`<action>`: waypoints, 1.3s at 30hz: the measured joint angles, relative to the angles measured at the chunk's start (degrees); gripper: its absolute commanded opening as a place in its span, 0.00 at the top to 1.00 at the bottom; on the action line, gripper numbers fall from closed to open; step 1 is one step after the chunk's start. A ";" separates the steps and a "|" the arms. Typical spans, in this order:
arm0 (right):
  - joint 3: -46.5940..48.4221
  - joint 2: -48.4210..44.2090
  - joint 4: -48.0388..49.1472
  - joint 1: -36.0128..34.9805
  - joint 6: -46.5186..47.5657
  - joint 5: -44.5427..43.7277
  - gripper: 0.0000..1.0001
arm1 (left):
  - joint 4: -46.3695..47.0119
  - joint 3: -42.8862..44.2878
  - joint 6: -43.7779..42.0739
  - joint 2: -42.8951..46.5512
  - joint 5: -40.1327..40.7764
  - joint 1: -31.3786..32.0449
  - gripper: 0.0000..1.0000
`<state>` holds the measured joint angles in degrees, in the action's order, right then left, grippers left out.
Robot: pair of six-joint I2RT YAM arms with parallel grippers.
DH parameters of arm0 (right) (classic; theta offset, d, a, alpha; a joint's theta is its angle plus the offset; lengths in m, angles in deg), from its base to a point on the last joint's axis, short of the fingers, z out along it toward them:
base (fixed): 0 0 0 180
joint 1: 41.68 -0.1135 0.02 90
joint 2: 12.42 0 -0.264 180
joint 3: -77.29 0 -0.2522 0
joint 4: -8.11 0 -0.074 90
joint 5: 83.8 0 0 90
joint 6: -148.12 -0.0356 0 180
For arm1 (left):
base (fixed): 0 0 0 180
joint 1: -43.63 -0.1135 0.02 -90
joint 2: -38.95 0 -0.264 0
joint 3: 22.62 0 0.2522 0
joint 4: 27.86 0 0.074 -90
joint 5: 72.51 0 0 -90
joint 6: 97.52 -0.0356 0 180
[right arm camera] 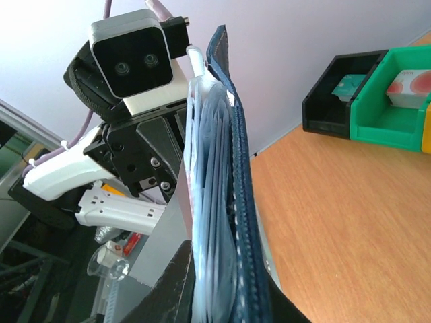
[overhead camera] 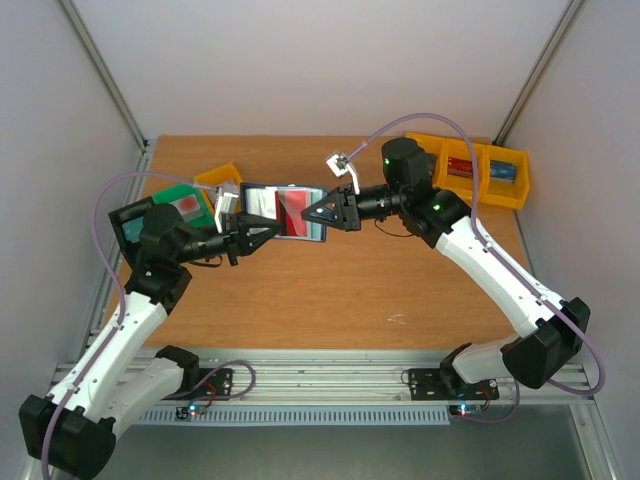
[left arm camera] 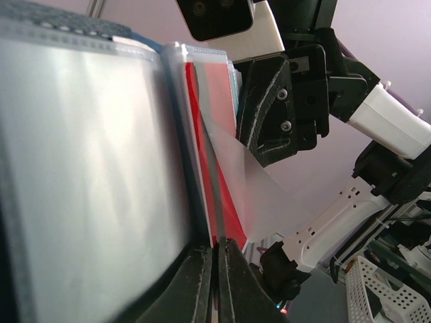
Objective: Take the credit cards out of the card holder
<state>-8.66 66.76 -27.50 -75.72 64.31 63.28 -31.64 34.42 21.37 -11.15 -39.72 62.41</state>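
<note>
- Left hand (overhead camera: 268, 230): the fingers (left arm camera: 199, 286) are pressed almost together on a thin lower edge of the card holder (overhead camera: 262, 205), just beside the red card (left arm camera: 214, 134). Whether the card itself is also pinched cannot be told.
- Right hand (overhead camera: 314, 212): it is closed on the opposite edge of the card holder, with the navy cover and the sleeve stack clamped between the fingers.
- Location of the task's thing: the card holder is held spread open between the two hands, over the rear middle of the table (overhead camera: 330, 290). From the wrist views it is judged to be lifted off the surface rather than resting on it.
- Contents: the red card is seated in a clear sleeve (left arm camera: 87, 188) on the right-hand half. The sleeve on the left-hand half shows only a pale grey face, so it cannot be confirmed whether a card is inside.
- Surroundings: a green bin (overhead camera: 178, 205) stands just left of the holder, and a row of yellow bins (overhead camera: 480, 170) stands at the rear right. What they hold is too small to identify as cards.
- Progress: no card is seen outside the holder. The task is judged to be at an early stage, with the holder opened and steadied but no extraction completed.
- Remaining: the red card, and any card behind the pale sleeves, is to be drawn out while the other hand braces the holder.
</note>
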 measured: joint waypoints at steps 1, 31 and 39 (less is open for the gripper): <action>0.00 0.00 0.00 0.04 0.02 0.02 0.90 | -0.02 0.00 0.11 0.00 -0.02 0.00 0.99; -0.39 -1.16 -3.17 1.38 4.61 2.12 0.76 | 0.76 0.00 4.24 0.15 -2.49 -1.11 1.00; -0.70 -1.18 -4.74 1.38 6.16 2.14 0.97 | 0.90 0.00 5.05 0.13 -2.58 -1.16 0.93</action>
<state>-9.36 65.58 -32.24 -74.34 70.48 65.42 -30.75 34.42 26.42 -11.02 -42.30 61.26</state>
